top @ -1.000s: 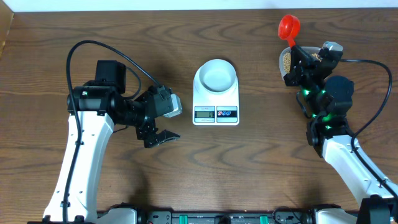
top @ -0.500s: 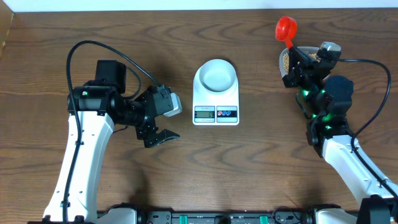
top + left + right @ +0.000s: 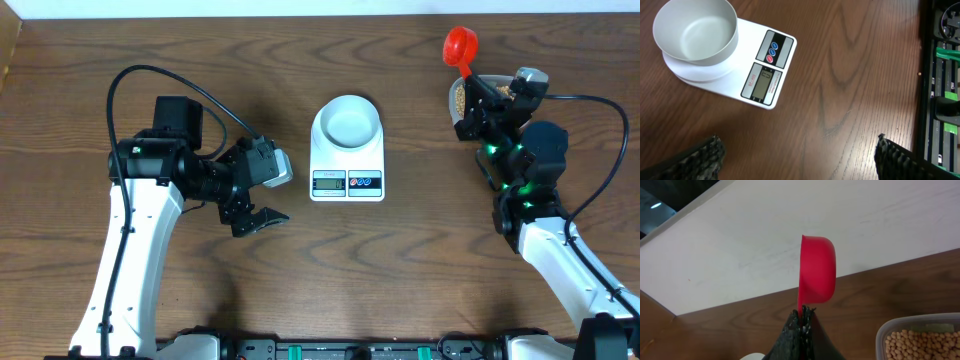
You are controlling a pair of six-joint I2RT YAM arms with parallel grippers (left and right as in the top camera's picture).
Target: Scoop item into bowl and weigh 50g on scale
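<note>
A small white bowl [image 3: 347,121] stands empty on the flat white scale [image 3: 347,183] at the table's middle; both also show in the left wrist view, the bowl [image 3: 695,32] on the scale [image 3: 762,80]. My right gripper [image 3: 471,82] is shut on the handle of a red scoop [image 3: 461,43], held up at the far right; in the right wrist view the gripper [image 3: 803,314] holds the scoop [image 3: 817,275] on its side. Tan beans [image 3: 920,344] lie in a clear tub [image 3: 458,97] under the right arm. My left gripper [image 3: 262,220] is open and empty, left of the scale.
The table's far edge meets a white wall [image 3: 765,240] just behind the scoop. A black rail with green parts [image 3: 942,75] runs along the table's front edge. Bare wood lies between the left gripper and the scale.
The red scoop and right gripper have barely moved. The left arm has not moved.
</note>
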